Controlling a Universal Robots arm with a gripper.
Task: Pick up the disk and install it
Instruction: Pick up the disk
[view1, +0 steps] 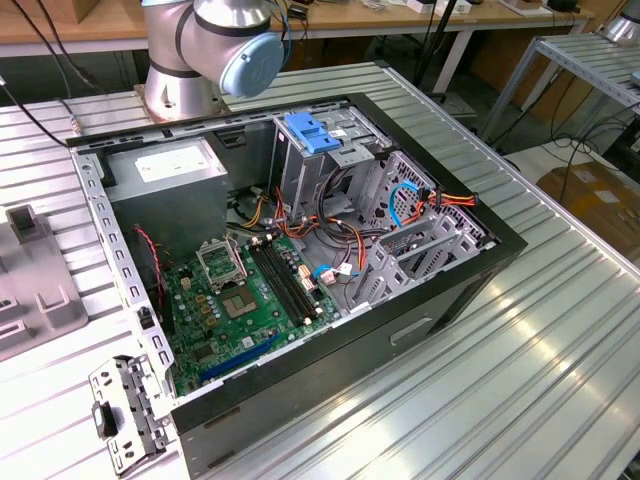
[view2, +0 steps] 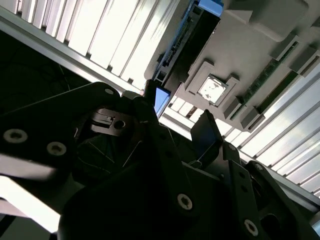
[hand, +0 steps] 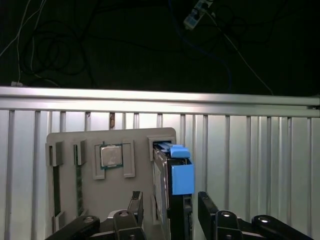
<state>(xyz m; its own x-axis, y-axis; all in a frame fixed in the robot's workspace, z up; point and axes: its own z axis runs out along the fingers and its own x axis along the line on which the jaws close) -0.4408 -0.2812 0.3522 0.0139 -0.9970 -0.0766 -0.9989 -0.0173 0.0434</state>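
Gripper over the parts holder. My gripper (hand: 170, 200) hangs above the grey holder (hand: 70, 145) with its jaws apart. One finger sits on each side of the disk (hand: 175, 175), and as far as I can judge neither presses it yet. The disk stands on edge in the holder's slot, so both flat faces are free for my fingers. A chip (hand: 111, 155) lies in the pocket beside it. In the exterior view the case (view1: 300, 390) lies open, exposing its drive cage (view1: 330, 160).

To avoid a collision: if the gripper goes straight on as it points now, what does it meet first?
Probably the disk, standing on edge in the grey holder, between the gripper's open fingers; depth is unclear.
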